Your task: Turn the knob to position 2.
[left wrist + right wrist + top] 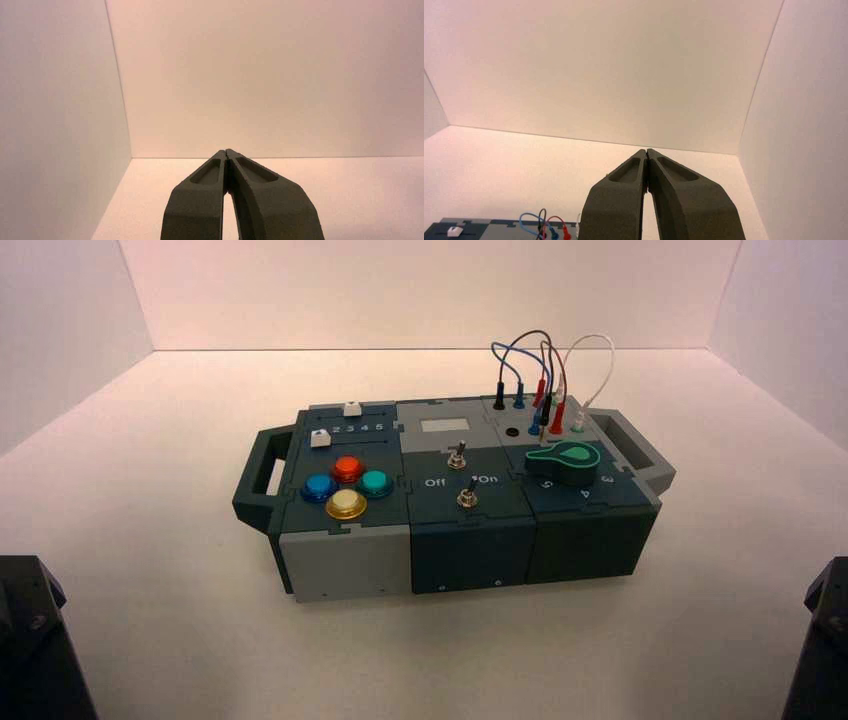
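Note:
The knob [566, 461], a dark-teal dial with a bright green teardrop pointer, sits on the right section of the box [345, 562]; nothing touches it. Both arms are parked at the near corners, the left arm [30, 640] and the right arm [825, 640], well short of the box. My left gripper [226, 151] is shut on nothing and faces the bare floor and wall. My right gripper [646, 150] is also shut on nothing, and its view catches only a far strip of the box [484, 227]; the knob is out of both wrist views.
Four round push buttons [347, 486] sit on the box's left section, two metal toggle switches [461, 475] in the middle, and looped wires [540, 370] plug in behind the knob. Carry handles [258, 475] stick out at both ends. White walls enclose the floor.

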Tool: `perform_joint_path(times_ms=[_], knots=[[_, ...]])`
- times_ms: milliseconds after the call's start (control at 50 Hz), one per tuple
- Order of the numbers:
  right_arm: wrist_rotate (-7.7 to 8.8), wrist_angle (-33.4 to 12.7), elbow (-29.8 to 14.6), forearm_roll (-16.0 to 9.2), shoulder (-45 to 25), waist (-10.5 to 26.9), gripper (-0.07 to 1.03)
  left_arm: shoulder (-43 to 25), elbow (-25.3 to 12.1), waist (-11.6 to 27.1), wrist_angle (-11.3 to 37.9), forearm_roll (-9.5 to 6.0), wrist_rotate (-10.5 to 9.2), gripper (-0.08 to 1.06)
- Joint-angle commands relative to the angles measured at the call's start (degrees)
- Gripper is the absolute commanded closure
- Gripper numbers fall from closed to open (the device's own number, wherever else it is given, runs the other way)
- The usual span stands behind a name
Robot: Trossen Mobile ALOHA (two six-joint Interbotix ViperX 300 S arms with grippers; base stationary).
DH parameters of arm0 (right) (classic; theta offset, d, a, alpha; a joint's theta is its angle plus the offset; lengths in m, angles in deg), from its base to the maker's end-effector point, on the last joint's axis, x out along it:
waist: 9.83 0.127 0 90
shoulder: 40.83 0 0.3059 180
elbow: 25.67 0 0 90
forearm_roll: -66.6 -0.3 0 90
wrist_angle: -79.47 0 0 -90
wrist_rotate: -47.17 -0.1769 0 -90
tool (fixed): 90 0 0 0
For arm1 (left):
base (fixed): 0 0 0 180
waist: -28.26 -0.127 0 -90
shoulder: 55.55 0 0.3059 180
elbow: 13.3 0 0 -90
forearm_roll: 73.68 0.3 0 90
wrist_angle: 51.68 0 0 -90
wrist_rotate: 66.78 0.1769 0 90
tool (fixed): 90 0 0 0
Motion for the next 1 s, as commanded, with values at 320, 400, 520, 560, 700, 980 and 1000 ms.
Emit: perform_joint_path(times_ms=[320, 400, 520, 560, 700, 980, 1000], knots=[[-0.09, 0.18, -2.02, -0.88, -1.05, -0.18, 0.99, -0.88, -1.41, -0.18, -0.09, -0.09, 0.18, 1.01], [-0.09, -0.26, -2.02, -0.97, -1.49, -0.18, 0.99, -0.97, -1.41, -0.09, 0.35, -0.09, 0.18, 1.01], [-0.18, -0.88, -2.20, -1.49, -2.37, -0.09, 0.99, -1.41, -1.58, 0.26, 1.32, -0.09, 0.18, 1.01], [-0.18, -2.55, -2.81, -2.11, -3.78, 0.00, 0.99, -1.49, -2.02, 1.67, 2.37, -0.09, 0.18, 1.01], [-0.18, -7.82, -4.39, -3.52, -4.75, 0.00, 0.99, -2.11, -2.55, 4.22, 4.13, -0.09, 0.18, 1.01], [-0.18, -24.26, -10.63, -6.94, -8.88, 0.00, 0.99, -9.76, -6.33, 15.12, 10.46, -0.18, 0.44, 1.01], [-0.18, -25.49, -11.34, -7.21, -9.14, 0.00, 0.99, -10.46, -6.50, 15.82, 11.07, -0.09, 0.44, 1.01]])
